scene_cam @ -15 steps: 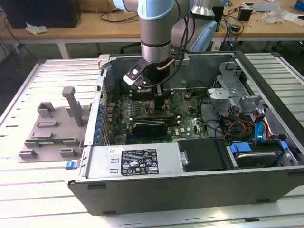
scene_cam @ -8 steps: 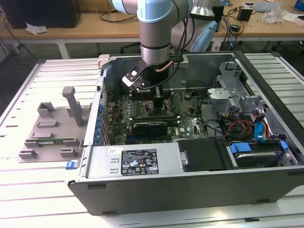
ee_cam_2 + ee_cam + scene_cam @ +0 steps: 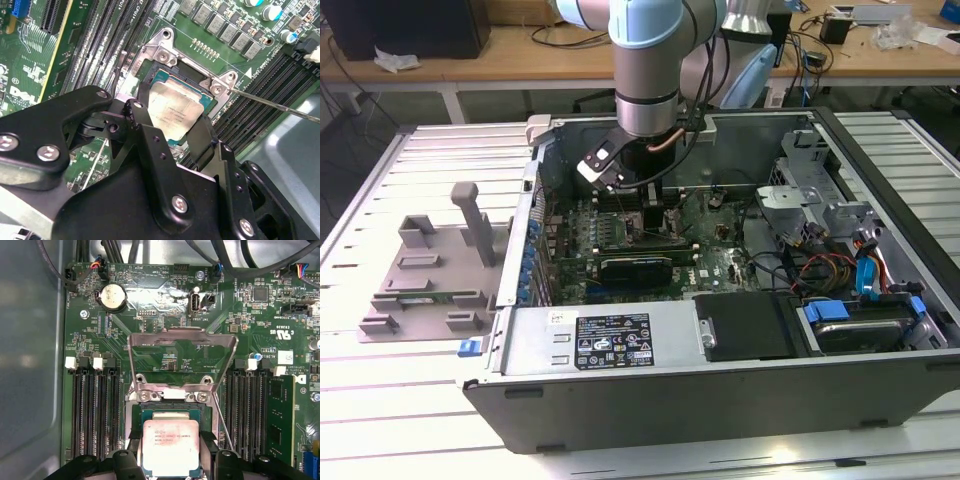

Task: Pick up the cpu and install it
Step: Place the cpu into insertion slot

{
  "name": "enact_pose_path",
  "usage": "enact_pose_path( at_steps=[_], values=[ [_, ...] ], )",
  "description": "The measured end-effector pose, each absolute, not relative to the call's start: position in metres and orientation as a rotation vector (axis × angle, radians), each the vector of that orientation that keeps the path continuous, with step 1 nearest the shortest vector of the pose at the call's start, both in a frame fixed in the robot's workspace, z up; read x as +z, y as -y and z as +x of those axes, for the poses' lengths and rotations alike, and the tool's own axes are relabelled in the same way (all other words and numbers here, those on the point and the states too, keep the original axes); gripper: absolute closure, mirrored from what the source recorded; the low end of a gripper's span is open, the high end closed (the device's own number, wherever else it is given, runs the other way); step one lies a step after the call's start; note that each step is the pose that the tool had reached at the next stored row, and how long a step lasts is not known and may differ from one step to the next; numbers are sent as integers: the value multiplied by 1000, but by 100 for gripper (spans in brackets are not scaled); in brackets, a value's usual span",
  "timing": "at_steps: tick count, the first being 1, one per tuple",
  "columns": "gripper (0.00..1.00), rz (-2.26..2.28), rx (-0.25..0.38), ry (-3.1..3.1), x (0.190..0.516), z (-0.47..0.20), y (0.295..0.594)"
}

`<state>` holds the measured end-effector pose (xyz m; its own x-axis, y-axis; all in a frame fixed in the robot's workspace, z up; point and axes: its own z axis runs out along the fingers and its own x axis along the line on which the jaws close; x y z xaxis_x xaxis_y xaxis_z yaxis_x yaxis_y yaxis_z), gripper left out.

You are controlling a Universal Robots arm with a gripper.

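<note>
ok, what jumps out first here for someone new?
The silvery cpu, gripped by the gripper at the motherboard socket, whose metal retention frame stands swung open. In the exterior view, the arm reaches down into the open computer case.

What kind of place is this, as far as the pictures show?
Probably an electronics lab or workshop: an open grey metal computer case on a slatted white table, and a wooden workbench with loose cables behind.

The arm [image 3: 645, 70] extends down into the open computer case [image 3: 720, 390] — gripper [image 3: 642, 205] low over the motherboard [image 3: 720, 262] — with the grey tray [image 3: 430, 270] on the slatted table [image 3: 380, 420] beside the case at the exterior view's left.
</note>
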<state>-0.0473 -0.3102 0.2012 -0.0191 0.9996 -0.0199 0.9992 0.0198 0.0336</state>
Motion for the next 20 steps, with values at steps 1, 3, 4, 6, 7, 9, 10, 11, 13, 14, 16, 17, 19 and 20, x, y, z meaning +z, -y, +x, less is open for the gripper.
enact_pose_path(
  at_steps=[1, 3, 4, 6, 7, 9, 10, 11, 13, 14, 16, 17, 19, 20],
  values=[
    [46, 2173, 15, -2216, 201, -47, 310],
    [46, 2173, 16, -2216, 200, -47, 310],
    [46, 2173, 15, -2216, 200, -47, 310],
    [46, 2173, 15, -2216, 200, -47, 310],
    [46, 2173, 16, -2216, 199, -47, 310],
    [46, 2173, 15, -2216, 198, -47, 310],
    [46, 2174, 15, -2215, 198, -47, 310],
    [46, 2175, 15, -2214, 198, -47, 310],
    [46, 2178, 15, -2212, 198, -47, 310],
    [46, 2178, 16, -2211, 199, -47, 310],
    [46, 2178, 16, -2211, 200, -47, 310],
    [46, 2178, 16, -2211, 201, -47, 310],
    [46, 2180, 16, -2209, 201, -47, 310],
    [46, 2184, 15, -2205, 201, -47, 311]
  ],
)
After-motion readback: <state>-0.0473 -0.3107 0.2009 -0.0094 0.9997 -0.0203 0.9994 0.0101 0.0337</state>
